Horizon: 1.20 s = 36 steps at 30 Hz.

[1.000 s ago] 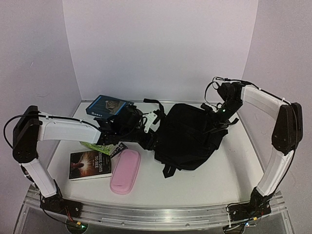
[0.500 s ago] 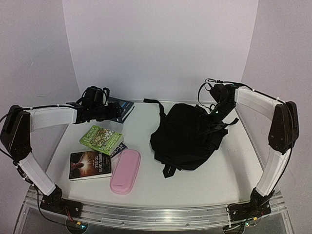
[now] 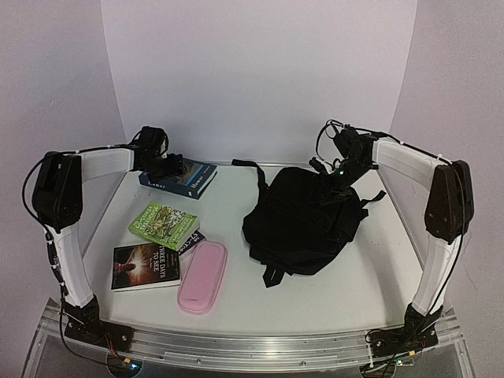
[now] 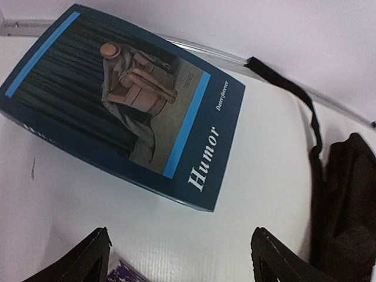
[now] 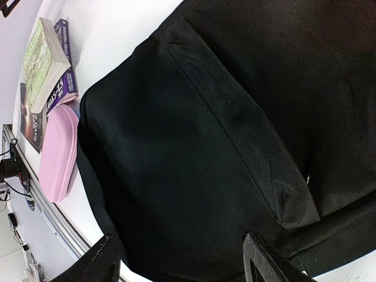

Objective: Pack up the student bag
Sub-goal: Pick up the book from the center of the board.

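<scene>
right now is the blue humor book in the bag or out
Out. The blue Humor book lies flat on the table, cover up, apart from the student bag.

Looks onto the student bag (image 5: 205,147) past the parted right gripper (image 5: 185,261). Catches pink pencil case (image 5: 59,153) and books (image 5: 44,64) at left.

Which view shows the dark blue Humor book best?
Left wrist: the dark blue Humor book lies large in the upper left of the frame, with cover picture and title readable. Top external shows it small, partly behind the left gripper. Right wrist does not show it.
</scene>
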Motion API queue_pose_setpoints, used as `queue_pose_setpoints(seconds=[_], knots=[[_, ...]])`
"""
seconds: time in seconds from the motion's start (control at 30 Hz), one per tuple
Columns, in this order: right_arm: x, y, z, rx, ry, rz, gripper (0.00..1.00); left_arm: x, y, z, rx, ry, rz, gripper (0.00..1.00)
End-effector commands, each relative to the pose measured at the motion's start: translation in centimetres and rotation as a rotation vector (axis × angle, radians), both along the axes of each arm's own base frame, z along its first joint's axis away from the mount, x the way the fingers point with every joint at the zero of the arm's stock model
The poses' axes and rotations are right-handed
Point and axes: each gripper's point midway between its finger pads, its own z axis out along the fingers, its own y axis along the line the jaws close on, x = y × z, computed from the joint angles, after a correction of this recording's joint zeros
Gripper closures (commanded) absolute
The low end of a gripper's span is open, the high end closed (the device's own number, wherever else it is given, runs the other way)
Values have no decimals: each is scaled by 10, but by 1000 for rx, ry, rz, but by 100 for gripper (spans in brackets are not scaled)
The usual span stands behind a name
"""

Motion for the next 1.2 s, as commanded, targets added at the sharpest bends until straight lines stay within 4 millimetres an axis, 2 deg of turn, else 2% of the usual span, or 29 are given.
queue_pose_setpoints(seconds=[0.0,0.1,0.27,0.3,0.33,0.5,0.77,0.97,1.1,1.17], knots=[[4,7,6,32,-13,-6,29,3,-28,-6,371,-15,-163,15],[0,7,5,38,-4,-4,29,11,-37,-19,527,10,-206,16],[0,7,5,35,-4,-5,29,26,-55,-38,639,37,-273,18],[0,7,5,35,-5,-5,29,30,-57,-35,654,34,-275,18],[0,6,6,35,-7,-6,29,33,-57,-46,676,54,-281,19],[-1,5,9,34,-15,-8,29,47,-58,-64,751,61,-287,19],[-1,4,9,29,-16,-10,29,65,-52,-83,850,39,-267,24],[-2,3,9,26,-16,-11,29,67,-50,-97,902,29,-291,43],[-2,3,10,27,-21,-11,29,64,-50,-103,920,29,-305,63],[-2,3,11,25,-24,-12,29,60,-53,-103,916,30,-320,76]])
